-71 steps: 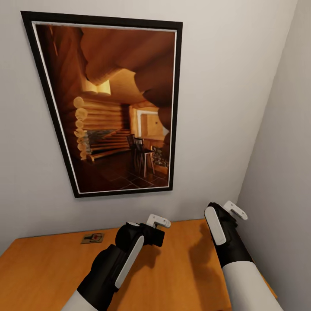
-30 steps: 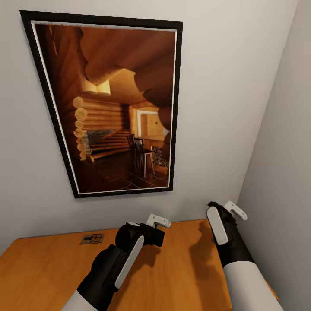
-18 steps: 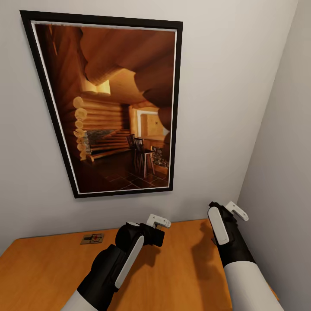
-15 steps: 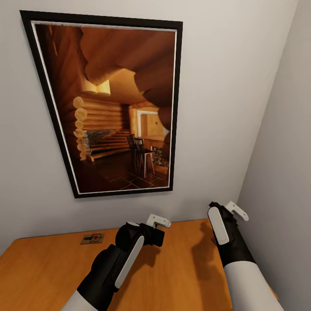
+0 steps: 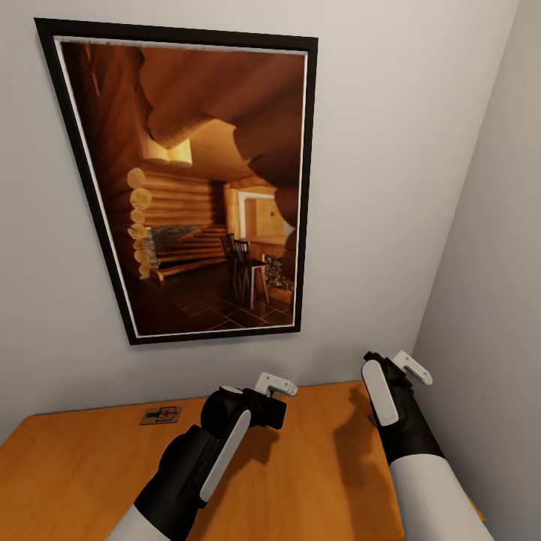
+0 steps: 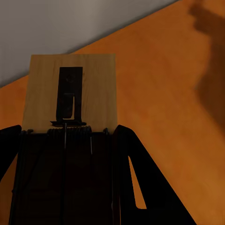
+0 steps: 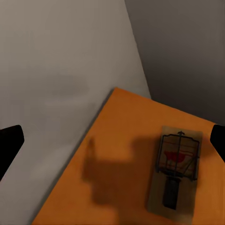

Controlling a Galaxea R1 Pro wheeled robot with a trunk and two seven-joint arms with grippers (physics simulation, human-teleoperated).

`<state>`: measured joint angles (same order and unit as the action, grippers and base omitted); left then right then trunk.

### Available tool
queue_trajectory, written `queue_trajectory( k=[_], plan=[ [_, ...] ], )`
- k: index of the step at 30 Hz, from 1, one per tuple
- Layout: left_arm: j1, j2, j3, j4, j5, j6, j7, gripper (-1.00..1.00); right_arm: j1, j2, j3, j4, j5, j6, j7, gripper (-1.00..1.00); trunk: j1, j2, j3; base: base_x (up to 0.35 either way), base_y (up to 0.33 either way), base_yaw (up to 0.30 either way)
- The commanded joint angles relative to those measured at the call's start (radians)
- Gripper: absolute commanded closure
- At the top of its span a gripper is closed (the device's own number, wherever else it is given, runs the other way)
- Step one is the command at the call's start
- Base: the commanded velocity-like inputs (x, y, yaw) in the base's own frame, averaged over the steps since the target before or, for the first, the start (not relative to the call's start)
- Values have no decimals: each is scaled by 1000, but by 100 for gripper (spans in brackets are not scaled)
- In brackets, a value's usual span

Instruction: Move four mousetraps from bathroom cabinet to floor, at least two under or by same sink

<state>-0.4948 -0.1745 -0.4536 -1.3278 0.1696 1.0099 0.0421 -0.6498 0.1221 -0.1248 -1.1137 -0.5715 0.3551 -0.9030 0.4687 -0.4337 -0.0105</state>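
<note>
Orange cabinet (image 5: 323,481) top in corner, mousetrap (image 5: 161,414) near wall.

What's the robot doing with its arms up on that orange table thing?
It is collecting mousetraps off the cabinet top. The left tool is shut on one mousetrap, held just above the wood. The right tool is open and hovers over another trap lying near the corner by the wall. A third trap lies flat near the back edge, below the framed picture.
</note>
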Motion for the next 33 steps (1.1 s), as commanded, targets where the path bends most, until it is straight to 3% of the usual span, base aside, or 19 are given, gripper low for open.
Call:
queue_trajectory(
  k=[1, 23, 33],
  plan=[
    [-1, 0, 0, -1, 4, 4, 4, 100, -1, 1, -2, -2, -2, 10, -3, -100, 0, -1, -1, 0, 0, 0],
    [-1, 0, 0, -1, 4, 4, 4, 100, -1, 0, -9, 1, -4, 22, -10, -100, 0, -1, -1, 0, 0, 0],
    [-1, 0, 0, -1, 4, 4, 4, 100, -1, -1, -172, 1, -5, 106, -8, -100, 0, -1, -1, 0, 0, 0]
  ],
)
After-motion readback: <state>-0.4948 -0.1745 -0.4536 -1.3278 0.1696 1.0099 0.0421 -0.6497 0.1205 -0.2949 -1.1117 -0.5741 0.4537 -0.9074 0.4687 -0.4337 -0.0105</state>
